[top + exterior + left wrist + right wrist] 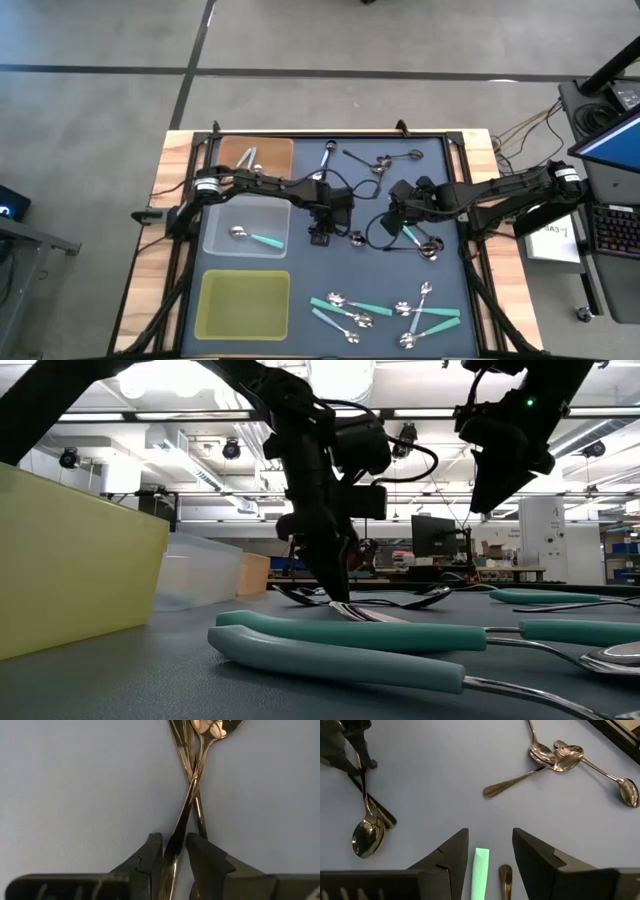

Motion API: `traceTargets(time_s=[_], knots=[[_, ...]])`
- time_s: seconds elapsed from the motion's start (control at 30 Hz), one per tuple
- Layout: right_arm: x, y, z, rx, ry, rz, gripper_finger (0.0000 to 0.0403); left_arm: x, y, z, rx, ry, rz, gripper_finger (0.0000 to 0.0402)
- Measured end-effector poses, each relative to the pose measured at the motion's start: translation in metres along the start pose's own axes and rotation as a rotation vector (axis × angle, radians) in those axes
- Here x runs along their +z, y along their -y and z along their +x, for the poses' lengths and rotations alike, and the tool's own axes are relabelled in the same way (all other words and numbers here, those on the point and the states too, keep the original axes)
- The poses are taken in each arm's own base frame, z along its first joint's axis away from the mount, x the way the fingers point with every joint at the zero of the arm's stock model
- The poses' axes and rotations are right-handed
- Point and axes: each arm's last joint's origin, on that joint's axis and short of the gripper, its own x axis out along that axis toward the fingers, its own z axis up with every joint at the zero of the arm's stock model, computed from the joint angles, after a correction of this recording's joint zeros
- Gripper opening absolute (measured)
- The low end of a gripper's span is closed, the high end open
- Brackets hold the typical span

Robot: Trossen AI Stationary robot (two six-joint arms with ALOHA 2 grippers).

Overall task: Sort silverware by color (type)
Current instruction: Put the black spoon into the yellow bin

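Two dark spoons lie crossed on the blue-grey mat (pixel 300 190) at mid-table, their bowls (pixel 210 727) at opposite ends. My left gripper (pixel 175 847) points down on them, its fingers narrowly open on either side of one dark spoon's handle (pixel 186 802). It also shows in the high view (pixel 320 237) and the low view (pixel 338 595). My right gripper (pixel 490 845) hangs open above a teal spoon's handle (pixel 481 870), right of centre (pixel 400 215). Shiny silver spoons (pixel 380 160) lie at the far side, and several teal-handled ones (pixel 400 310) at the near right. My left gripper comes at the dark spoon's handle (pixel 172 845) from above, pointing steeply down, with one finger (pixel 150 857) on each side and lying across it. Whether the fingers touch the handle I cannot tell. The spoon lies flat on the mat, crossed over the other dark spoon.
At the table's left stand three square trays. The orange one (pixel 275 150), farthest, holds silver spoons. The clear one (pixel 215 235) holds a teal-handled spoon. The yellow-green one (pixel 245 303) is nearest. More spoons lie by my right gripper (pixel 428 248).
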Motion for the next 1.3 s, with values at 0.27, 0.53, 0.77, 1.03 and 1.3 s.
traceTargets(time_s=[0.27, 0.53, 0.77, 1.03, 1.3], knots=[[0.0, 0.0, 0.0, 0.0, 0.0, 0.001, 0.0146, -0.002, -0.001, 0.01, -0.007, -0.023, -0.007, 0.0078], [0.0, 0.0, 0.0, 0.001, 0.001, 0.001, 0.0146, -0.004, -0.002, 0.015, -0.009, -0.027, -0.074, 0.0057], [0.0, 0.0, 0.0, 0.001, 0.001, 0.001, 0.0146, -0.003, -0.003, 0.015, -0.012, -0.02, -0.163, 0.0012], [0.0, 0.0, 0.0, 0.001, 0.001, 0.001, 0.0146, 0.003, -0.004, -0.011, 0.023, 0.053, -0.237, 0.0003], [0.0, 0.0, 0.0, 0.0, 0.002, -0.004, 0.0146, 0.013, 0.002, -0.061, 0.032, 0.18, -0.32, 0.0003]])
